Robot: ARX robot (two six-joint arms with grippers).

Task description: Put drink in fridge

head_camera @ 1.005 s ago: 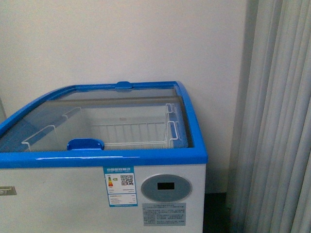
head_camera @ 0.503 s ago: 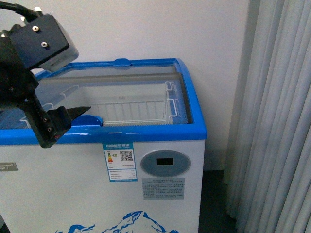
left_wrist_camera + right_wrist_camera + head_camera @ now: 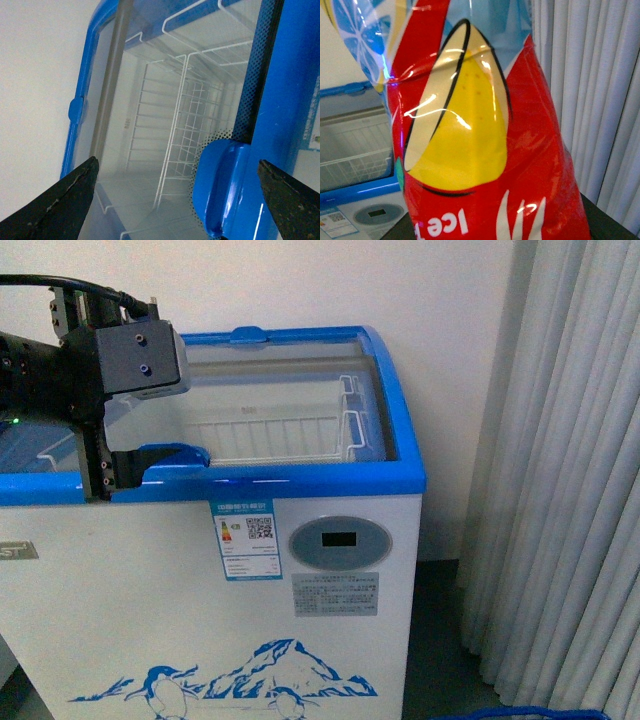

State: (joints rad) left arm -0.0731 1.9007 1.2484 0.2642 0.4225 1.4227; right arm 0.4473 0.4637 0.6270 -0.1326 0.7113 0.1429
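Front view: fridge (image 3: 300,570) stands ahead. Its glass top (image 3: 290,390) appears closed over the wire basket (image 3: 270,435). No drink is visible inside.

Progress (est.): early.
- Done: drink is in hand; left arm is at the lid.
- Left: slide glass top open, bring drink over the opening, lower it in, release.

Drink location: in the right wrist view, the drink (image 3: 470,150) fills the frame close to the lens. It is clear of the fridge, with fridge rim and curtain (image 3: 590,75) behind it.

Right tool: fingers are partly hidden. It is judged to be pinching the drink, since nothing else appears to support it. Not confirmed. Right arm is not in the front view.

Left arm pose: it enters from the left of the front view, approx. level above the front rim. The left tool (image 3: 125,468) angles down beside the blue handle (image 3: 176,454).

Left tool: fingertips (image 3: 70,195) are spread wide, with the handle between them and nearer one finger. Contact can't be told.
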